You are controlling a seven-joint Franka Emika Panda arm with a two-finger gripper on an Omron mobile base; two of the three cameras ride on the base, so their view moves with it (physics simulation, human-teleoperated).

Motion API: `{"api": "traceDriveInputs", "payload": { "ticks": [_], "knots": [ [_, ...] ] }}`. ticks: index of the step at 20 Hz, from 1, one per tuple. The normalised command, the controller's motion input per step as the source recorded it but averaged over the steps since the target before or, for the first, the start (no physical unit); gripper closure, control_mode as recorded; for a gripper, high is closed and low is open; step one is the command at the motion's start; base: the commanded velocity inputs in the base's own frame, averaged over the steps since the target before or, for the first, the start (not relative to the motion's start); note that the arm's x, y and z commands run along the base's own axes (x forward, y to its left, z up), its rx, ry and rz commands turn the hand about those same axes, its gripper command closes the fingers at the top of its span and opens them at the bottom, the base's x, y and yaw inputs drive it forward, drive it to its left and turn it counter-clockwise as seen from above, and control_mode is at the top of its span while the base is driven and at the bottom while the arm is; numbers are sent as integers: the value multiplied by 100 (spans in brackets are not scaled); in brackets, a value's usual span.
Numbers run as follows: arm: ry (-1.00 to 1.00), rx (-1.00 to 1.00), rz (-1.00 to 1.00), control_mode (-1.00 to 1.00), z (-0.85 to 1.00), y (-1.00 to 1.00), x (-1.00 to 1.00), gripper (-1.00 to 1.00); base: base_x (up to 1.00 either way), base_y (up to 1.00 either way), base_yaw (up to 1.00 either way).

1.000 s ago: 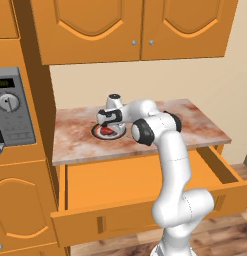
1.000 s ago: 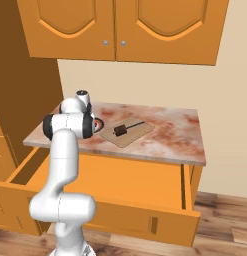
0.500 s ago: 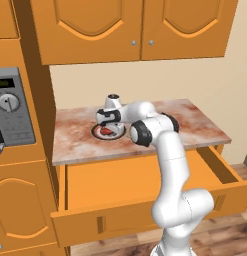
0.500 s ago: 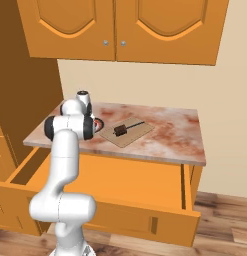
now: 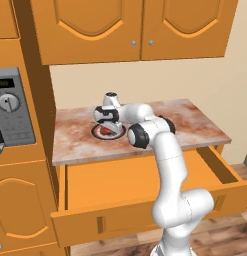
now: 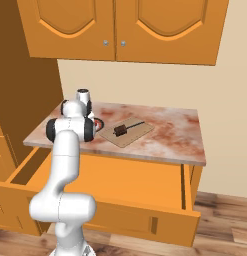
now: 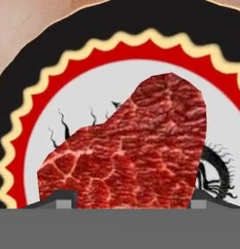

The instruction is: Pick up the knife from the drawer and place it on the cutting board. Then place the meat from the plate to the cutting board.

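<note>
We see marbled red meat (image 7: 136, 151) on the plate (image 7: 53, 58), our gripper (image 7: 126, 199) fingers spread either side.

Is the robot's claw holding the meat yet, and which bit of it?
Not yet, as far as I can tell. The gripper sits low over the meat on the plate, one fingertip either side of its near end, jaws apart.
</note>
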Motion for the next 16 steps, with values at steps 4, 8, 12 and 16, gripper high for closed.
{"api": "traceDriveInputs", "payload": {
  "ticks": [4, 8, 12, 16],
  "knots": [
    [2, 0, 0, -100, -30, 1, 1, 100, 0, 0, 0],
    [-1, 2, 0, -100, -5, -7, -1, 100, 0, 0, 0],
    [-14, 9, 0, -100, 11, -29, -37, 100, 0, 0, 0],
    [-21, 5, 0, -100, 20, -13, -60, 100, 0, 0, 0]
  ]
}}
